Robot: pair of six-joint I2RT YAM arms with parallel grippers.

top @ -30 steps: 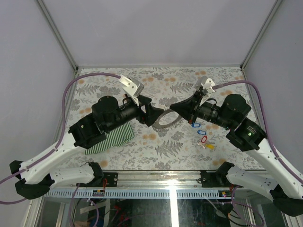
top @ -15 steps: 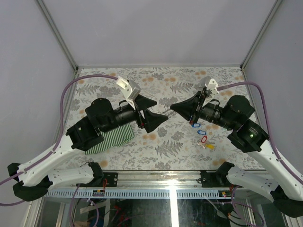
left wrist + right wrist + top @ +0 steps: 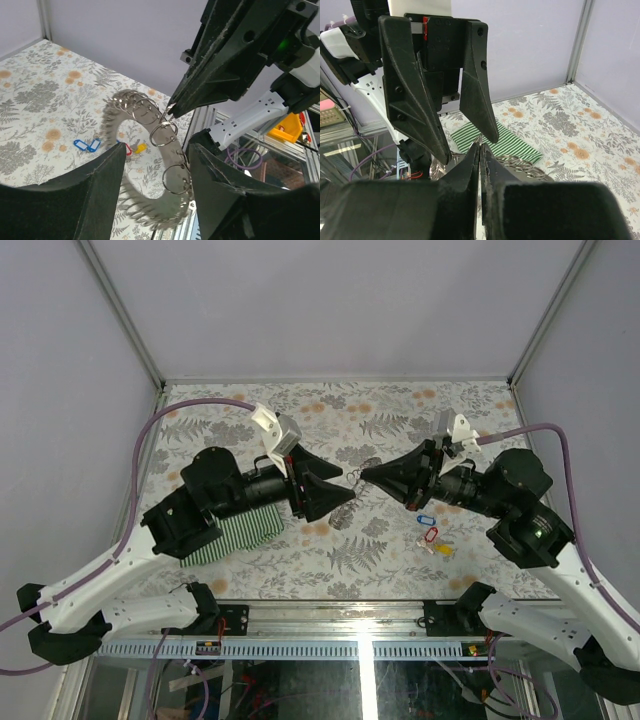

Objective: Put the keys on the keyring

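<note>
We ready the floppy silver metal keyring [image 3: 127, 100]: our right end effector [image 3: 170, 107] pinches it in the air, our left end effector [image 3: 157, 142] is spread around it. Next, fetch the little coloured plastic keys [image 3: 430, 534] below.

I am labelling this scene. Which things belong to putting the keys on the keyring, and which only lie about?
For the job: keyring; blue, red and yellow keys.
Lying about: green striped cloth.

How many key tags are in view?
4: two blue tags side by side, then a red tag and a yellow tag, all on the table. More may be hidden.
</note>
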